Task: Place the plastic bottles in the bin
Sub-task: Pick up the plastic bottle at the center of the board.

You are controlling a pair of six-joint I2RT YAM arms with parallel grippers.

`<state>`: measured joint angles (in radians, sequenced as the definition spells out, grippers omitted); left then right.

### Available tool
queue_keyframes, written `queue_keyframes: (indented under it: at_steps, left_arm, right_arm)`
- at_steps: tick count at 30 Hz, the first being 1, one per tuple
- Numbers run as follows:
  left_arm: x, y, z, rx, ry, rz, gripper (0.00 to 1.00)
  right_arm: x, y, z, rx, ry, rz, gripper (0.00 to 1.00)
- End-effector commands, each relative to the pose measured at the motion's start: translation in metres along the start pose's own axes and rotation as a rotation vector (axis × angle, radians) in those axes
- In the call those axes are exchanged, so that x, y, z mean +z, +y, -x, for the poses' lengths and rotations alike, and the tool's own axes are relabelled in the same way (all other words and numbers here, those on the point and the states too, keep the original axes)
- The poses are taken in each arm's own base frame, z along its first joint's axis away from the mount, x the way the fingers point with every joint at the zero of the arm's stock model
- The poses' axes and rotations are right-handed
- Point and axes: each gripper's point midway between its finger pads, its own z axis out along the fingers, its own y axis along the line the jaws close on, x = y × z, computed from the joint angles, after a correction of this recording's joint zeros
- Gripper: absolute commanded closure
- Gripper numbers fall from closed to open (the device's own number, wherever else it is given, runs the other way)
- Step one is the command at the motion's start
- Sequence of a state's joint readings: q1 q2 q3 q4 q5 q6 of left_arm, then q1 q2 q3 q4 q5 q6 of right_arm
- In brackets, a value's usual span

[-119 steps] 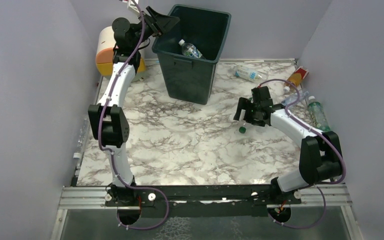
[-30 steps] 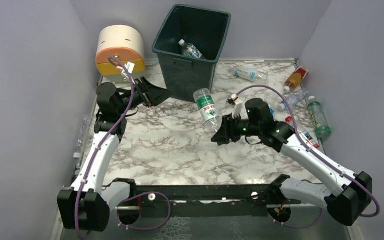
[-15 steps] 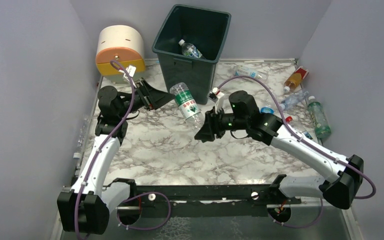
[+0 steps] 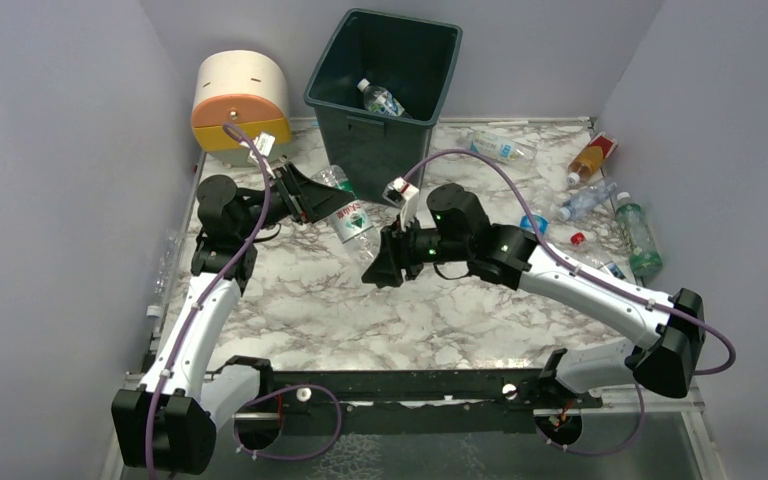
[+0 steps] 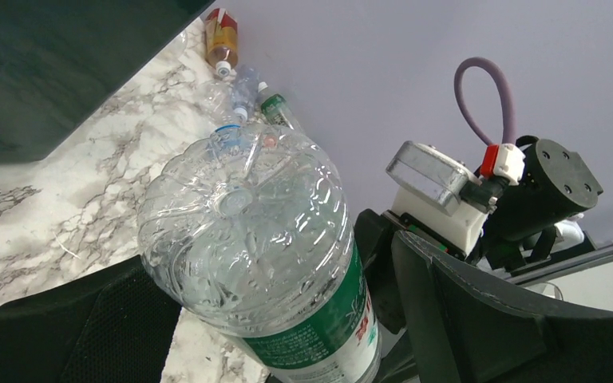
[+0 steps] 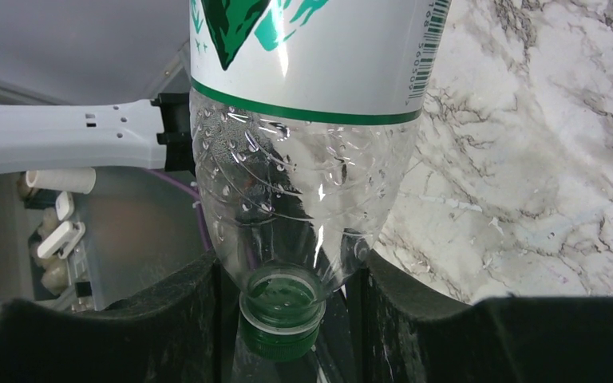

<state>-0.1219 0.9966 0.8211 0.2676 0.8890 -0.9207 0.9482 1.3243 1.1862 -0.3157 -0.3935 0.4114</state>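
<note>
We are pinching the green-labelled bottle (image 4: pixel 350 215) by its neck in our right gripper's (image 4: pixel 375 255) narrow jaws, just in front of the bin (image 4: pixel 370 150). Its base is sitting between our left gripper's (image 4: pixel 328 203) wide jaws. If we are releasing before those jaws are closing, we are risking a drop.

Counter (image 4: pixel 360 310): white marble-pattern surface with grey-brown veining, rectangular, enclosed on the left, rear and right by plain lavender walls (image 4: pixel 50 200).

Drawer unit (image 4: pixel 240 100): rounded body with a cream upper section, an orange band and a yellow band at the bottom. It stands in the far-left corner of the counter, close to the left and rear walls.

Aluminium rail (image 4: pixel 440 403): runs along the near edge of the counter. A grey, glossy panel (image 4: pixel 440 450) lies below it.
</note>
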Motion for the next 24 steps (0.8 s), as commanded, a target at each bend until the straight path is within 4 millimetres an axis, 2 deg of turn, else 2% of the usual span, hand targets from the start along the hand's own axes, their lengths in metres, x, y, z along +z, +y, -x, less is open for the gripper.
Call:
queue_keyframes:
  at_steps: [1,5,10,14,18,21,24]
  left_arm:
    - [-0.0011,-0.0129,0.0008,0.034,-0.012,-0.033,0.04]
    - [-0.001,-0.0124,-0.001,0.028,-0.008,-0.034,0.13]
    - [-0.0011,-0.0115,-0.0024,0.022,-0.008,-0.031,0.19]
    - [-0.0008,-0.0106,-0.0023,0.017,-0.009,-0.028,0.3]
    - [-0.0005,-0.0111,-0.0016,0.017,-0.009,-0.03,0.31]
    - [0.0003,-0.0119,0.0008,0.019,-0.013,-0.029,0.31]
    - [0.0024,-0.0155,0.0069,0.033,-0.02,-0.036,0.31]
  right_arm:
    - [0.0073,0.0084,0.0178,-0.027,-0.059,0.004,0.52]
    - [0.0071,0.0069,0.0185,-0.028,-0.066,-0.012,0.52]
    - [0.0057,0.0044,0.0188,-0.027,-0.071,-0.028,0.5]
    - [0.0056,0.0043,0.0185,-0.024,-0.072,-0.028,0.47]
    - [0.0051,0.0042,0.0179,-0.022,-0.071,-0.028,0.42]
    - [0.0038,0.0038,0.0173,-0.021,-0.07,-0.033,0.34]
    - [-0.0004,0.001,0.0173,-0.017,-0.075,-0.058,0.14]
